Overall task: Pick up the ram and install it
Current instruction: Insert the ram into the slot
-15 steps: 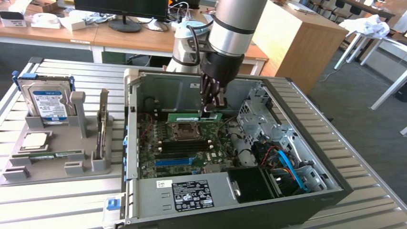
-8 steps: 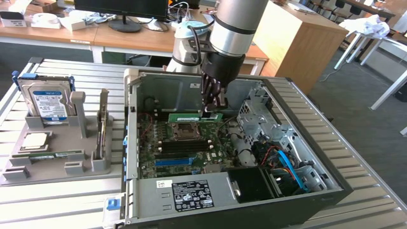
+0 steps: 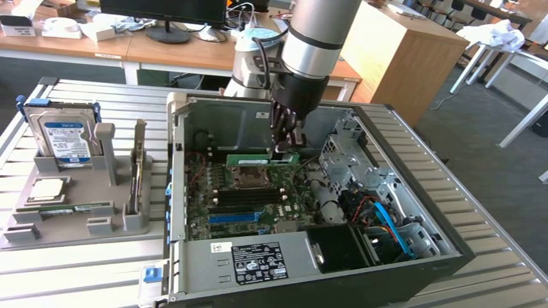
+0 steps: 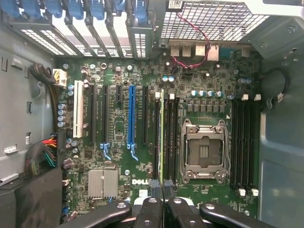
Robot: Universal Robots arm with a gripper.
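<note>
Now mid-install: gripper (image 3: 288, 147) pinching the ram (image 3: 256, 158) edge-down, just above the black memory slots (image 4: 172, 142) beside the processor socket (image 4: 204, 152). Judged need: stick lined along one slot, pressed squarely.

A hard drive (image 3: 67, 138) is held upright in a grey holder (image 3: 60, 228) at the exterior view's left of the open computer case (image 3: 224, 119).

2 ram sticks (image 3: 264, 159) (image 3: 64, 208), 1 hard drive (image 3: 68, 138), 1 case (image 3: 428, 273)
</note>
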